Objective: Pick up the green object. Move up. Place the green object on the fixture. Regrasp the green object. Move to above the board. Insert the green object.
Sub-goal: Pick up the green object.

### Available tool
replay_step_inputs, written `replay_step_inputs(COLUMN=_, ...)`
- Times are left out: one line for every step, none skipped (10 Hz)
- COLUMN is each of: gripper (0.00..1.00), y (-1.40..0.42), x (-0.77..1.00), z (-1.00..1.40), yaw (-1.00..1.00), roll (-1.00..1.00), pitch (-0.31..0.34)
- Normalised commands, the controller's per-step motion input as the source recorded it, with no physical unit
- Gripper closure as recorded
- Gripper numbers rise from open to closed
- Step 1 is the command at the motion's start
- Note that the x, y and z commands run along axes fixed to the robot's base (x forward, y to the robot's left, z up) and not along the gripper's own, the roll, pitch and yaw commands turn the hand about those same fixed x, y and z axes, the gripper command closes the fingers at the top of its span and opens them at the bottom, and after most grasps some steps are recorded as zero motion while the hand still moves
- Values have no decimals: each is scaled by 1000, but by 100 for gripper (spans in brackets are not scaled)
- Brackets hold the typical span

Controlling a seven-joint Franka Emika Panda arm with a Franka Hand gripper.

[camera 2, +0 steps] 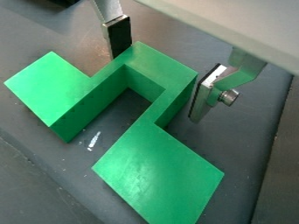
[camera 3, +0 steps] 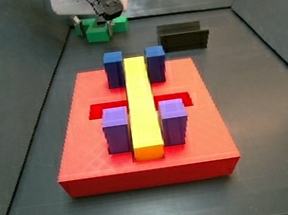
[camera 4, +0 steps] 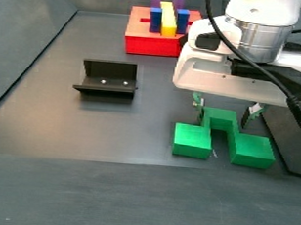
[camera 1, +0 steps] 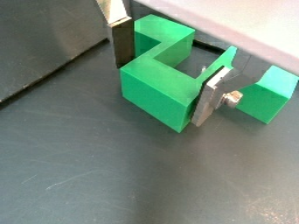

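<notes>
Pick-up step: hand [camera 2: 163, 68] down over bright green plastic piece [camera 2: 117, 118] lying on grey bench [camera 1: 82, 166], fingers [camera 2: 117, 35] spread, straddling middle bar, gripping nothing; best closed squarely before lifting, judging here.

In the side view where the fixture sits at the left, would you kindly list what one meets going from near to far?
Green object with the end effector straddling its middle → fixture → board.
</notes>
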Motion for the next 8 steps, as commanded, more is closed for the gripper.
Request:
replay_step_inputs(gripper=0, y=0, x=0, z=0, yaw=0, roll=0, pitch=0)
replay_step_inputs(gripper=100, y=0, x=0, z=0, yaw=0, roll=0, pitch=0)
replay_step_inputs(gripper=100, y=0, x=0, z=0, yaw=0, roll=0, pitch=0)
replay_step_inputs(gripper=100, y=0, x=0, z=0, yaw=0, roll=0, pitch=0)
replay_step_inputs(gripper=100, y=0, x=0, z=0, yaw=0, roll=0, pitch=0)
replay_step_inputs(gripper=100, y=0, x=0, z=0, yaw=0, roll=0, pitch=0)
replay_step_inputs(gripper=100, y=0, x=0, z=0, yaw=0, roll=0, pitch=0)
replay_step_inputs(gripper=100, y=0, x=0, z=0, yaw=0, roll=0, pitch=0)
